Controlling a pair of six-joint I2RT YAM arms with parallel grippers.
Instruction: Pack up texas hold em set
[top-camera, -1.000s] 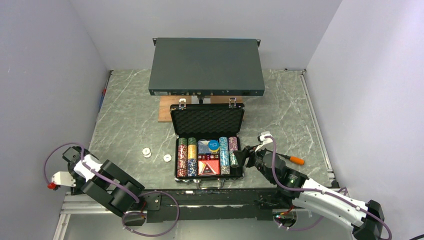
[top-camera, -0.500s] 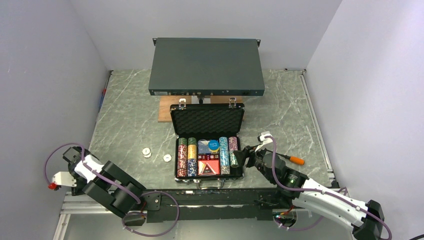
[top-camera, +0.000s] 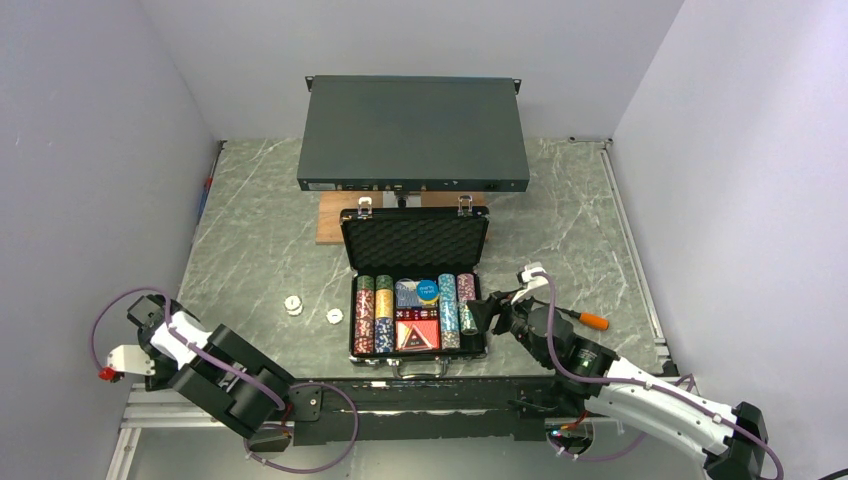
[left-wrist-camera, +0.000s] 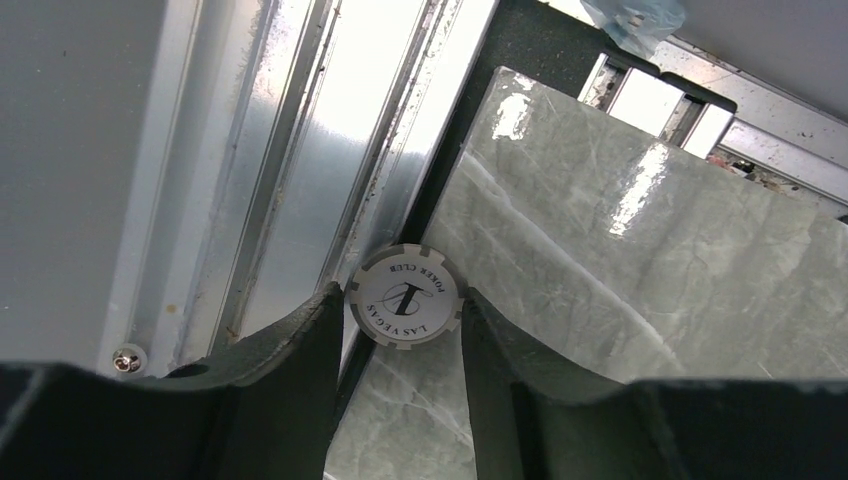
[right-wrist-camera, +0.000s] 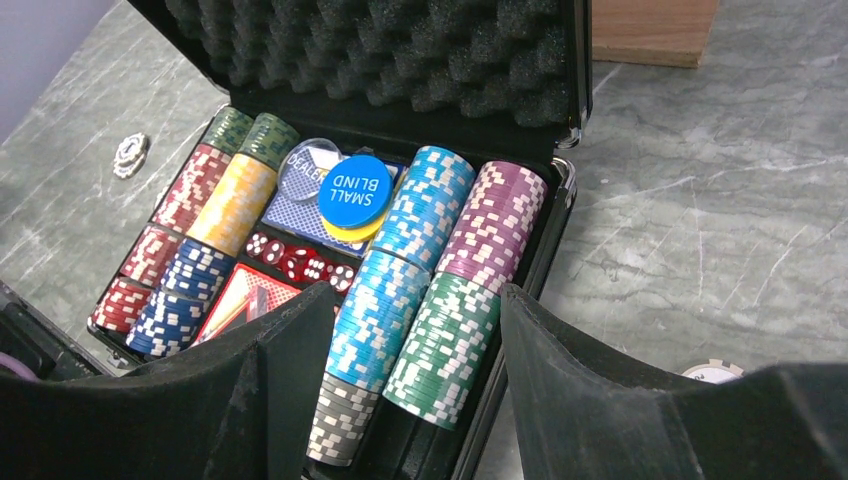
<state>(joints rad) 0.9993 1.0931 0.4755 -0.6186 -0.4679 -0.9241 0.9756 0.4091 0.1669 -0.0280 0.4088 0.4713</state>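
Barely shifted, left claw (left-wrist-camera: 402, 306) grips white round chip (left-wrist-camera: 404, 296), far from black ribbed briefcase (top-camera: 414, 240); right claw (right-wrist-camera: 412, 295) wide.

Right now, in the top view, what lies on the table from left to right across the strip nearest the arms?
white disc → second white disc → open briefcase → orange-handled screwdriver

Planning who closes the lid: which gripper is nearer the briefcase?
Right. The right gripper hovers at the right edge of the briefcase; the left gripper, pinching a white chip, sits far left at the table corner.
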